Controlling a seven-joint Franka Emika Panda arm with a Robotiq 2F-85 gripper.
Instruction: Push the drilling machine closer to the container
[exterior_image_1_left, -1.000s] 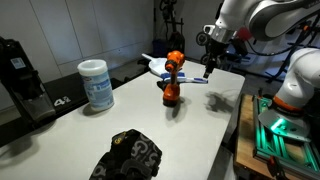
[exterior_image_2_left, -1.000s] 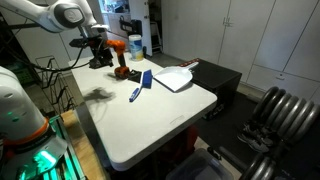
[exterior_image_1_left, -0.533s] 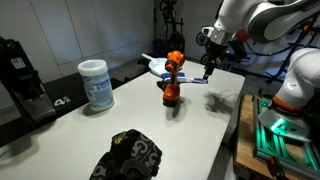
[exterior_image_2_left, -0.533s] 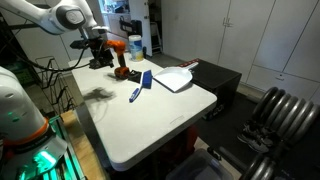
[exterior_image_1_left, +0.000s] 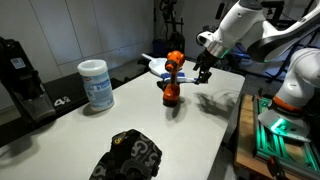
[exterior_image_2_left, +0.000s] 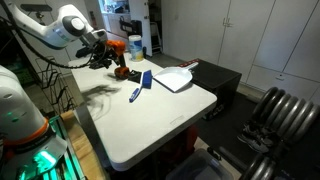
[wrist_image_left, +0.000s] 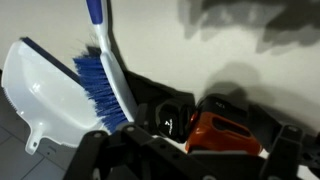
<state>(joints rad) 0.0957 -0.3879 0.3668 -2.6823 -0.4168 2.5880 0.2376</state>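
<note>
The drilling machine (exterior_image_1_left: 173, 80) is a small orange and black drill standing upright mid-table; it also shows in the other exterior view (exterior_image_2_left: 119, 58) and in the wrist view (wrist_image_left: 222, 130). The container (exterior_image_1_left: 96, 84) is a white tub with a pale blue label, standing apart from the drill across the table; in an exterior view (exterior_image_2_left: 135, 45) it is behind the drill. My gripper (exterior_image_1_left: 203, 73) is open and empty, low beside the drill on the side away from the tub. In the wrist view its fingers (wrist_image_left: 190, 165) frame the drill.
A white dustpan (wrist_image_left: 45, 85) and a blue brush (wrist_image_left: 105, 70) lie close to the drill, also seen in an exterior view (exterior_image_2_left: 172, 78). A black lumpy object (exterior_image_1_left: 128, 155) sits at the near table edge. A black boxy machine (exterior_image_1_left: 20, 75) stands beside the tub.
My gripper has dropped lower and moved in closer to the drill. The drill and the tub have not moved.
</note>
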